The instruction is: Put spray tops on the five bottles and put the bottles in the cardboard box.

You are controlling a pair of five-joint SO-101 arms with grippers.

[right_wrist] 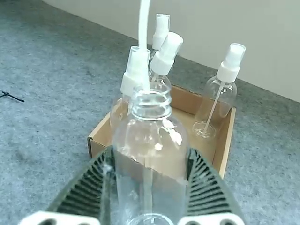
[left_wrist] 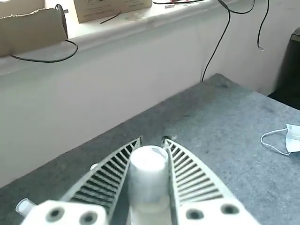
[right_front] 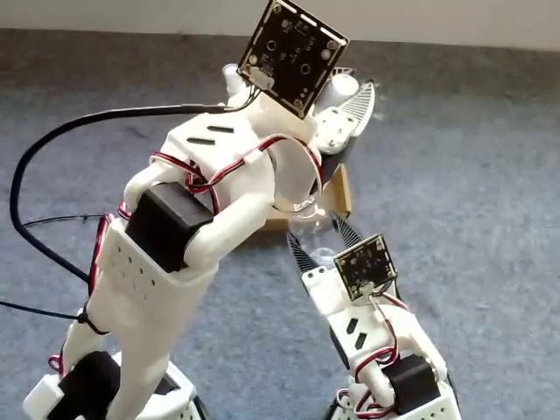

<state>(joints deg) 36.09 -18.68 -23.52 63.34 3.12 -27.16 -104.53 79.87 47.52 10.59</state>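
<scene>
My right gripper (right_wrist: 150, 159) is shut on a clear open-necked bottle (right_wrist: 149, 136), held upright in front of the cardboard box (right_wrist: 224, 140). A thin white tube (right_wrist: 144, 47) hangs from above into the bottle's neck. My left gripper (left_wrist: 152, 140) is shut on the white spray top (left_wrist: 149, 164) that carries this tube. In the high view the left gripper (right_front: 350, 98) is high above the box (right_front: 339, 197), and the right gripper (right_front: 322, 241) holds the bottle (right_front: 317, 229) at the box's near side. Several bottles with spray tops (right_wrist: 220, 89) stand in the box.
Grey carpet-like cloth (right_front: 472, 175) covers the table. A face mask (left_wrist: 283, 140) lies on the cloth off to one side in the left wrist view. A black cable (right_front: 52, 149) curves across the table's left. A pale wall (left_wrist: 117, 79) rises beyond the table's edge.
</scene>
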